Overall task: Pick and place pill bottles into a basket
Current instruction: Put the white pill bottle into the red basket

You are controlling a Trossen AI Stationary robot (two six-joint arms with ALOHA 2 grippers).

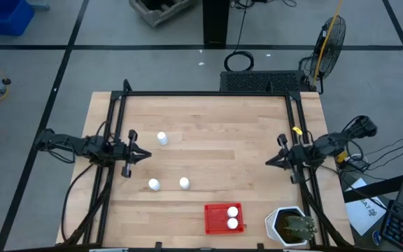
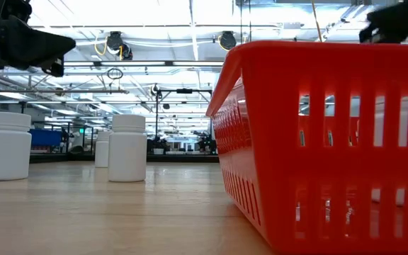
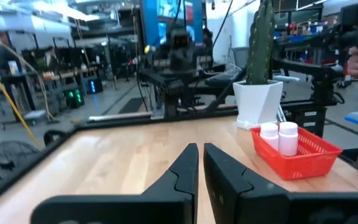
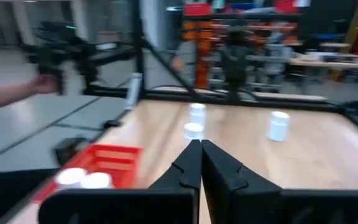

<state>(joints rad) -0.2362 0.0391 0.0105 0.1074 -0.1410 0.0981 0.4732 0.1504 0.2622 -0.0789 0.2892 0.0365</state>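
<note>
Two pill bottles (image 1: 232,217) stand upright in the basket (image 1: 214,218).

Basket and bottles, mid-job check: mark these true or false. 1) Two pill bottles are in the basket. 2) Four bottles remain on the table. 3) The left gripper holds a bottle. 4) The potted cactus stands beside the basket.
1) True: two pill bottles sit in the red basket.
2) False: three remain on the table.
3) False: the left gripper is shut and empty; so is the right gripper.
4) True: the potted cactus stands right beside it.
</note>
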